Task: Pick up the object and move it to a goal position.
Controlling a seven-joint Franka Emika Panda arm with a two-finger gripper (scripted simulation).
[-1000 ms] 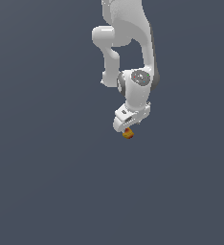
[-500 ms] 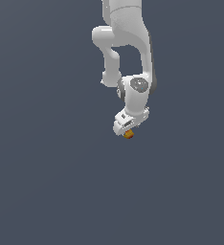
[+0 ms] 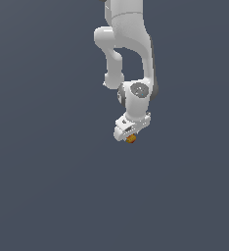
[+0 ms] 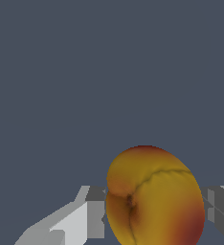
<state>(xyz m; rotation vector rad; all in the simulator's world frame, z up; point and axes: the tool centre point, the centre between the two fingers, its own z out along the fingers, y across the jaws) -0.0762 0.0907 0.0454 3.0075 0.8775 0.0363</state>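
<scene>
While the arm [image 3: 128, 44] reaches down, its gripper [image 3: 130, 133] is clenched on the orange-yellow object [image 4: 154, 196].

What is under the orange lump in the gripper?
Only plain grey ground shows around the lump, which sits between the gripper fingers. The spot directly beneath is covered by the lump itself.

The white arm [image 3: 128, 39] descends from the top edge of the exterior view, bends at an elbow link toward the exterior view's right, then drops through a rounded wrist joint [image 3: 137, 93] to the gripper [image 3: 130, 137]. The gripper points downward, slightly tilted. In the wrist view both grey fingers [image 4: 95, 213] press against opposite sides of the orange-yellow object [image 4: 154, 196], clamping it between them. Finger pads are partly hidden behind the object. The hand housing appears white and intact.
</scene>
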